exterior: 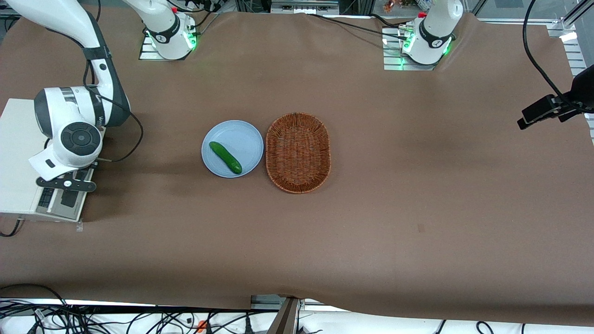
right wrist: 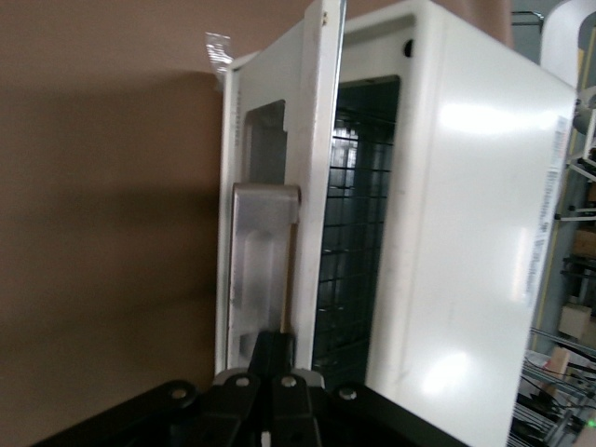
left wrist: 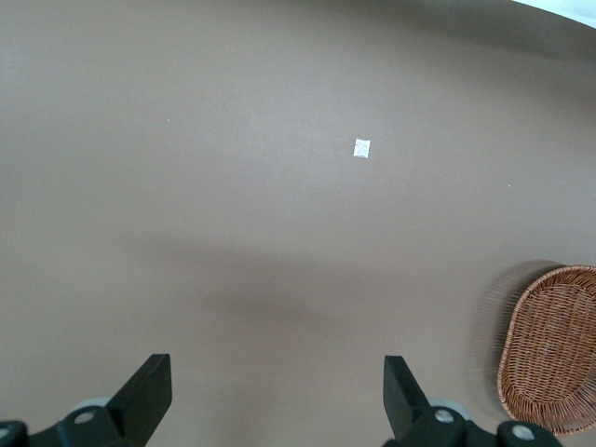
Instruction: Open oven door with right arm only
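At the working arm's end of the table, well apart from the blue plate (exterior: pixel 232 148), stands the white toaster oven (exterior: pixel 18 157). The right arm (exterior: pixel 76 125) hangs over its front edge, with the gripper (exterior: pixel 66 184) low against the oven door (right wrist: pixel 279 233).

Status of the task — partly done. The right wrist view shows the door swung away from the oven body: a gap has opened between the door frame and the cabinet, and the wire rack (right wrist: pixel 354 242) inside is visible through it. The door is only ajar, still close to upright, not yet folded down flat.

Gripper state: the fingers (right wrist: pixel 272 349) sit close together, shut on each other at the silver bar handle (right wrist: pixel 264 265), though the fingertips themselves are partly hidden.

Remaining work, as a judgement — most of the door's downward swing away from the oven, followed by withdrawal.

Beside the plate, which carries a cucumber (exterior: pixel 225 157), lies a wicker basket (exterior: pixel 298 152), toward the parked arm — neither is involved.
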### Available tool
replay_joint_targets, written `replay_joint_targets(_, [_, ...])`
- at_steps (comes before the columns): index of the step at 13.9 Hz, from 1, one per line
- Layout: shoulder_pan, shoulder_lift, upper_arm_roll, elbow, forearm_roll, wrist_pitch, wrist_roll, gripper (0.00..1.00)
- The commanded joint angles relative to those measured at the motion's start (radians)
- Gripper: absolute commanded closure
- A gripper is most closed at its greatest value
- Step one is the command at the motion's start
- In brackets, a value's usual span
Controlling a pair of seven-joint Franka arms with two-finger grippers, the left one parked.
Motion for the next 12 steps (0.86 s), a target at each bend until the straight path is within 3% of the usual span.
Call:
replay_joint_targets(1, [-0.012, 0.028, 0.009, -0.025, 0.065, 0.062, 0.005, 1.00])
replay_joint_targets(12, [-0.012, 0.115, 0.009, -0.023, 0.099, 0.158, 0.008, 1.00])
